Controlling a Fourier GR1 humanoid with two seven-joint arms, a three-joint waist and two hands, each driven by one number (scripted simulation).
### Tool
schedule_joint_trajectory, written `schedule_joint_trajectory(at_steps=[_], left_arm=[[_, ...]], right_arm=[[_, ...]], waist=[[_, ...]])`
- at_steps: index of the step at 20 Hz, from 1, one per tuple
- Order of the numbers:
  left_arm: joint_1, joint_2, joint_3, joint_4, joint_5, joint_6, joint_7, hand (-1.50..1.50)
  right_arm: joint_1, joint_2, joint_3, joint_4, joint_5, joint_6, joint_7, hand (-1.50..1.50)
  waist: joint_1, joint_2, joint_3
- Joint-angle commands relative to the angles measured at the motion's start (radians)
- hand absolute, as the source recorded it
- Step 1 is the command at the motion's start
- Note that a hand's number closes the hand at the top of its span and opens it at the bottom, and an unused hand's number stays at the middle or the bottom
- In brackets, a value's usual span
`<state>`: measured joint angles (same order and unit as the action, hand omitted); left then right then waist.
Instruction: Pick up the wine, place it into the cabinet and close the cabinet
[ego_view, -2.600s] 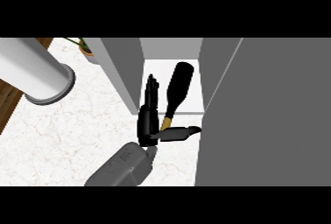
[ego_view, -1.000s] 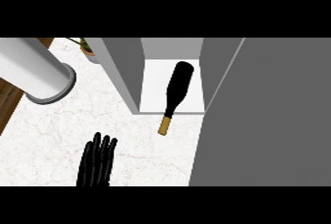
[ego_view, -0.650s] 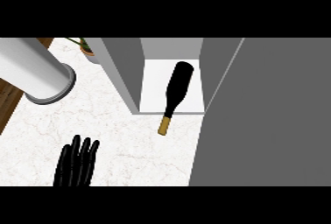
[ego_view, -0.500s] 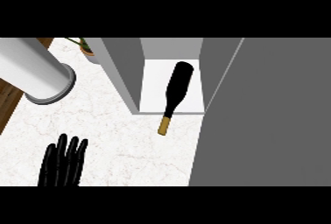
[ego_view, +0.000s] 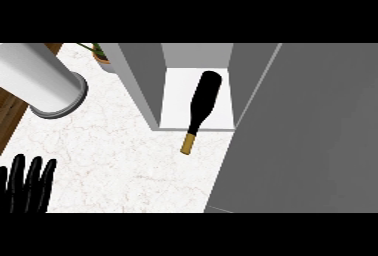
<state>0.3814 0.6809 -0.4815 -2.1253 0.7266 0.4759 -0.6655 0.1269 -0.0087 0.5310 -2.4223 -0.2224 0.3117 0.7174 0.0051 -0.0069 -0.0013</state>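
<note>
The wine bottle (ego_view: 203, 100) is black with a tan neck end. It lies on its side on the white floor of the open cabinet (ego_view: 174, 95), and its neck sticks out past the shelf's front edge over the counter. The cabinet's grey door (ego_view: 310, 130) stands open and fills the right side of the view. My left hand (ego_view: 26, 185) shows at the lower left edge, fingers straight and pointing up, open and holding nothing, far from the bottle. My right hand does not show.
A large white cylinder (ego_view: 44, 80) stands at the upper left on the white marble counter (ego_view: 133, 165). A potted plant (ego_view: 100, 52) peeks in behind the cabinet's left wall. Dark wood (ego_view: 11, 112) runs along the left edge.
My left hand let go of the bottle and drew back down and left to the view's lower left corner. The bottle stays lying in the cabinet.
</note>
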Motion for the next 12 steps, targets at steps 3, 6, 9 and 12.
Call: schedule_joint_trajectory(at_steps=[3,6,9,12], left_arm=[[0.108,0.057,0.120,0.011,0.065,-0.119,-0.037,-1.50],[0.131,0.078,0.174,0.002,0.095,-0.161,-0.028,-1.50],[0.076,0.117,0.253,0.006,0.150,-0.175,0.049,-1.50],[0.112,0.151,0.320,-0.002,0.191,-0.235,0.058,-1.50]], right_arm=[[0.047,0.009,0.231,-0.198,0.114,-0.069,0.068,1.50],[0.015,0.009,0.294,-0.172,0.178,-0.121,0.047,1.50],[-0.050,0.009,0.419,-0.126,0.238,-0.255,0.042,1.50],[-0.109,0.007,0.416,-0.064,0.263,-0.324,0.010,1.50]], waist=[[-0.005,-0.007,-0.001],[-0.006,-0.006,-0.001],[-0.012,-0.004,-0.001],[0.003,-0.003,-0.001]])
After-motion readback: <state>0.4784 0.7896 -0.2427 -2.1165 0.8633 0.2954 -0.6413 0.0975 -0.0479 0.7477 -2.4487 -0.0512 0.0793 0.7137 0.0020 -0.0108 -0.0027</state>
